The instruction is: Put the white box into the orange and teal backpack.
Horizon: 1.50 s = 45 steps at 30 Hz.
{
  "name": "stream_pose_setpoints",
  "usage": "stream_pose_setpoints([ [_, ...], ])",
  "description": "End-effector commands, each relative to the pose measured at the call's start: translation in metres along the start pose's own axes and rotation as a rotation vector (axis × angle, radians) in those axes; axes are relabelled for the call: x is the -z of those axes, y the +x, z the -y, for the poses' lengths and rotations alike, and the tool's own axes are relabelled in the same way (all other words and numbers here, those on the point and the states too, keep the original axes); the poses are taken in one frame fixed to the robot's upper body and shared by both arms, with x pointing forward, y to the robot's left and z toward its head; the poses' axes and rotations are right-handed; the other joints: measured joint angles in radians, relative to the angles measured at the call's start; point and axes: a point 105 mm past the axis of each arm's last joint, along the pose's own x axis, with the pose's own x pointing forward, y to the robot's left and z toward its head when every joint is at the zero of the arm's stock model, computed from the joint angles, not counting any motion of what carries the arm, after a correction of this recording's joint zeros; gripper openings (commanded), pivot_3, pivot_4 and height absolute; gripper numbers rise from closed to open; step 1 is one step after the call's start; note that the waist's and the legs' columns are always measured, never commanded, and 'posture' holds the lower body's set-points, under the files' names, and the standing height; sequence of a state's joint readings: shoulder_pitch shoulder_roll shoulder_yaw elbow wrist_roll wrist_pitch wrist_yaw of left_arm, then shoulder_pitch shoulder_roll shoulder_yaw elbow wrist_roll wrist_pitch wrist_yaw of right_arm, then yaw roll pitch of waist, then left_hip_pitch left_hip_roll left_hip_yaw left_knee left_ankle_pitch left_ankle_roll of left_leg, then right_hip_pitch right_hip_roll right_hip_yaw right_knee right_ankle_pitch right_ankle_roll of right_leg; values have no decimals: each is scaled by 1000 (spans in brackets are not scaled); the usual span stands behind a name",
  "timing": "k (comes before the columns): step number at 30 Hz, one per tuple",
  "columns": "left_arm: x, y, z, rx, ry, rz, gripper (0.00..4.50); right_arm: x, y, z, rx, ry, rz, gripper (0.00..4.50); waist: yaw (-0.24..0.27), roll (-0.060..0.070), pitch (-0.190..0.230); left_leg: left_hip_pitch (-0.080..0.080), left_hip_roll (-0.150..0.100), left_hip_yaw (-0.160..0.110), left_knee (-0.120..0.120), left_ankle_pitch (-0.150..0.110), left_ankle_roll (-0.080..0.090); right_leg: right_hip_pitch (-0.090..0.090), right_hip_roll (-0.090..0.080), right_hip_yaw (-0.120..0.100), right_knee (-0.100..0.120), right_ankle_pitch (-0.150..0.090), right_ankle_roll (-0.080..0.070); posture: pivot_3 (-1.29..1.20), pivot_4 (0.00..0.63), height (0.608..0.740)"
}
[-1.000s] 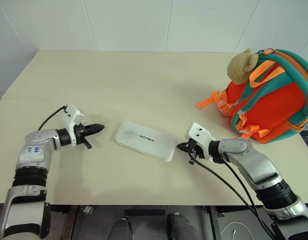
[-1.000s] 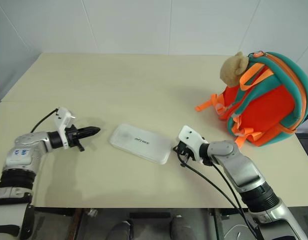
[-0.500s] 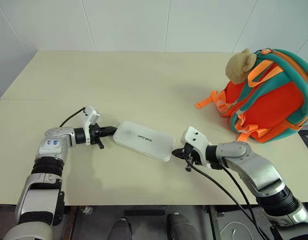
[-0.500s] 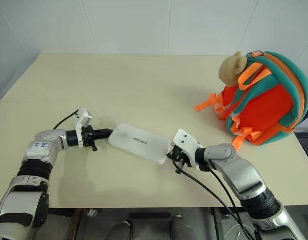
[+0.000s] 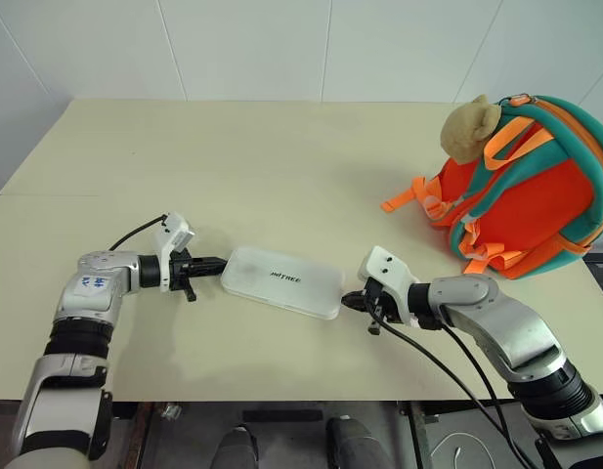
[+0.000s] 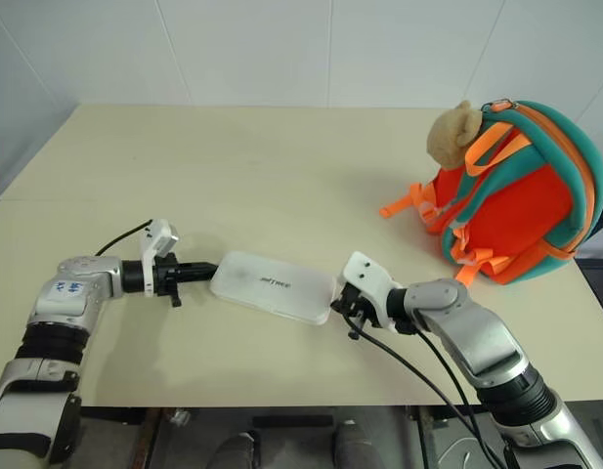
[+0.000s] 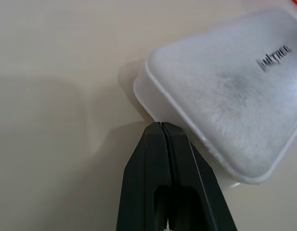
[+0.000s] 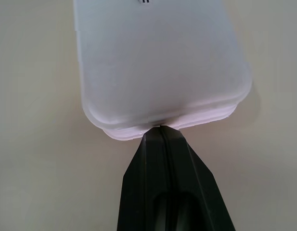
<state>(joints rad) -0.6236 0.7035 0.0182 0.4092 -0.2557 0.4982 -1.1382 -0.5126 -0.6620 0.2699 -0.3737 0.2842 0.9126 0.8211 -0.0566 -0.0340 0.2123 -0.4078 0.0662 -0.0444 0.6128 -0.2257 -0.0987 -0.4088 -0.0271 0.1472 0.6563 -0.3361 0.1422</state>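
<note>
The white box lies flat on the cream table, near its front edge, with small black lettering on top. My left gripper is shut, its tip touching the box's left end. My right gripper is shut too, its tip pressed against the box's right end. The box sits squeezed between the two tips. The orange and teal backpack stands upright at the table's right side, with a tan plush bear at its top.
Orange straps trail from the backpack onto the table toward the box. A black cable hangs from my right wrist over the table's front edge. A white wall rises behind the table.
My left gripper has come in from the left and now touches the box's left end. The right gripper closed the small gap to the right end. The box turned slightly.
</note>
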Motion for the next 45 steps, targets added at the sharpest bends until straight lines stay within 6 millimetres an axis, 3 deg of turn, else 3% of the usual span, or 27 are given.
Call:
stream_pose_setpoints([
  [1, -4, 5, 29, 140, 30, -24, 29, -25, -1, -5, -46, -94, 83, 0, 0, 0, 0, 0, 0, 0, 0, 0, 0, 0, 0, 0, 0, 0, 0, 0, 150, 740],
  [10, -1, -9, 59, 184, -9, -102, 29, -22, -7, -11, -149, -121, 46, 0, 0, 0, 0, 0, 0, 0, 0, 0, 0, 0, 0, 0, -1, 0, 0, 0, 150, 740],
  [23, 6, -20, 67, 162, -38, -149, 29, -4, -16, -19, -207, -123, -23, 0, -1, 0, 0, 0, 0, 0, -1, 0, 1, 0, 0, 1, -2, 0, 0, 0, 150, 740],
  [35, 5, -34, 57, 65, -44, -133, 29, 16, -26, -5, -132, -157, -103, 0, -1, 0, 0, 0, 0, 0, 0, -1, 1, 0, 0, 1, -3, 0, 0, 0, 150, 740],
  [40, -6, -46, 48, -6, 23, -56, 29, 22, -35, 12, -65, -186, -137, 0, 0, 0, 0, 0, 0, 0, 0, -1, 1, 0, 0, 1, -3, 0, 0, 0, 150, 740],
  [42, -12, -51, 42, -32, -50, -2, 29, 23, -39, 20, -32, -199, -151, 0, 0, 0, 0, 0, 0, 0, 0, -1, 1, 0, 0, 1, -3, 0, 0, 0, 150, 740],
  [43, -14, -53, 39, -52, -75, 15, 9, 24, -41, 25, -15, -201, -158, 167, 0, 0, 0, 0, 0, 0, 0, -1, 1, 0, 0, 1, -3, 0, 0, 0, 150, 740],
  [45, -13, -56, 35, -91, -86, 3, 400, 24, -45, 31, 3, -207, -167, 586, -1, 0, 0, 0, 0, 0, 0, -1, 1, 0, 0, 1, -3, 0, 0, 0, 150, 740],
])
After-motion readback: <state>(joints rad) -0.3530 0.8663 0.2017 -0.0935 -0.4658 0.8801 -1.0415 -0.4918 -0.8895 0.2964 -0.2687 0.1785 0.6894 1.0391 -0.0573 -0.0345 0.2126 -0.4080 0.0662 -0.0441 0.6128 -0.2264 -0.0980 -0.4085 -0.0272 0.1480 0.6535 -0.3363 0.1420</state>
